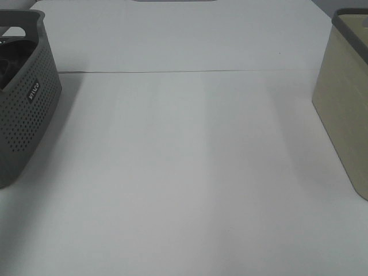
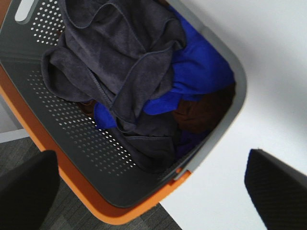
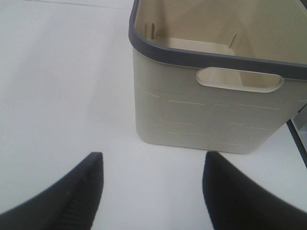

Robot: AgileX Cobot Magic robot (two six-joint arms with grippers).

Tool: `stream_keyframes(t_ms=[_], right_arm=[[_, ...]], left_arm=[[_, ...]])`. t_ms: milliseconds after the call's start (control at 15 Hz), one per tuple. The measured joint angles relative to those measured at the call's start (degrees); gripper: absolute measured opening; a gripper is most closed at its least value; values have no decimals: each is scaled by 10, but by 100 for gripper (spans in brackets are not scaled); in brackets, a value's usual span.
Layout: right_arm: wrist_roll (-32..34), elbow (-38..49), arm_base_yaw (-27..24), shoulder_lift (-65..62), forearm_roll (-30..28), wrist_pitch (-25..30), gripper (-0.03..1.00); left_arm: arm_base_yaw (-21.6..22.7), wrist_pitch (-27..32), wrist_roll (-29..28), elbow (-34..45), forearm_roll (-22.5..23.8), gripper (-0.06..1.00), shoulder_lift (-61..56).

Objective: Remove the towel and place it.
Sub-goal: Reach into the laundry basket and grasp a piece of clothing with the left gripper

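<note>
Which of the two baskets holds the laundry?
The dark grey perforated plastic basket on the left: a charcoal-grey terry towel lies over a blue cloth inside. The beige grey-rimmed plastic basket shows only bare inner walls.

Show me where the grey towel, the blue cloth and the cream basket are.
grey towel (image 2: 115,52): left wrist view, on its bunched middle folds.
blue cloth (image 2: 199,69): left wrist view, on its widest bare patch.
cream basket (image 3: 192,120): right wrist view, on its side wall.

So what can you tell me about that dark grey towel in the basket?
The towel is charcoal grey, soft and fuzzy like terry, with stitched hems. It lies crumpled in loose folds on top of the pile inside the grey perforated basket, partly covering a blue cloth and touching the basket wall. Nothing grips it.
</note>
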Motion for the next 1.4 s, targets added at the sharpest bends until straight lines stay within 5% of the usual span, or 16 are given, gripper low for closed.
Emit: stream_keyframes(t_ms=[533, 1000, 1400], right_arm=[[0, 0, 0, 0, 0, 0, 61], [0, 0, 0, 0, 0, 0, 61], [0, 0, 0, 0, 0, 0, 61]], left_arm=[[13, -9, 46, -45, 100, 99, 204], [75, -111, 105, -49, 92, 99, 335], [79, -127, 143, -95, 46, 92, 413]])
